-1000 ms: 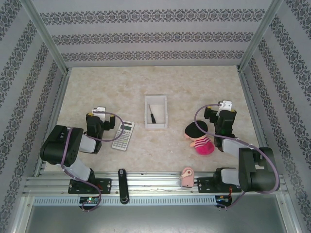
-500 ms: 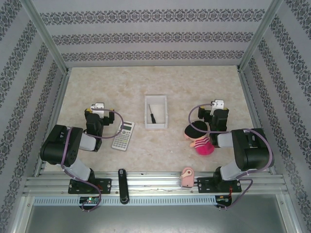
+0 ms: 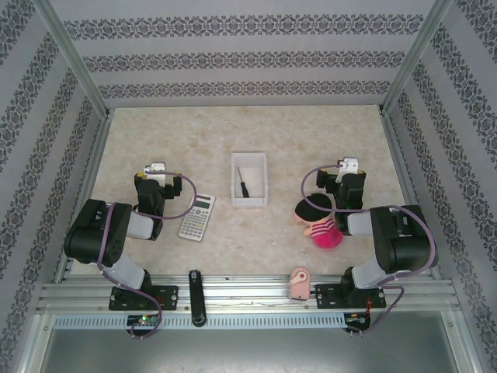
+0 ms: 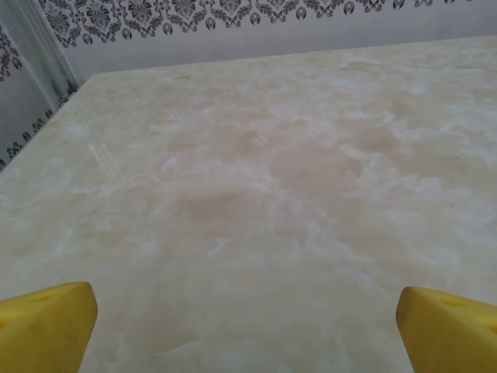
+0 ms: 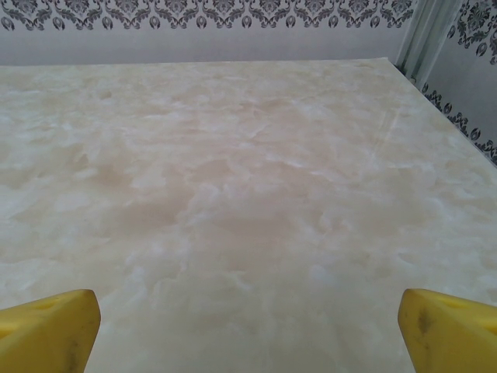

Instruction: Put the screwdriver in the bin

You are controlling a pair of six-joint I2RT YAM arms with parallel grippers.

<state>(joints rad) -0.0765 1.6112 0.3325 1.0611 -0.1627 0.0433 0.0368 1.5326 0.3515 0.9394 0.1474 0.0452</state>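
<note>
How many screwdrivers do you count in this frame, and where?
1. The screwdriver lies inside the bin. The thicker black bar on the front rail is no screwdriver. Another may lie hidden from these views.

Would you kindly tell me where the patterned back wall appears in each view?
Top external: the patterned back wall spans the top centre.
Left wrist: a strip along the top edge, right of the left corner post.
Right wrist: a strip along the top edge, left of the right corner post.
Shared landmark: the marbled tabletop below it.
</note>
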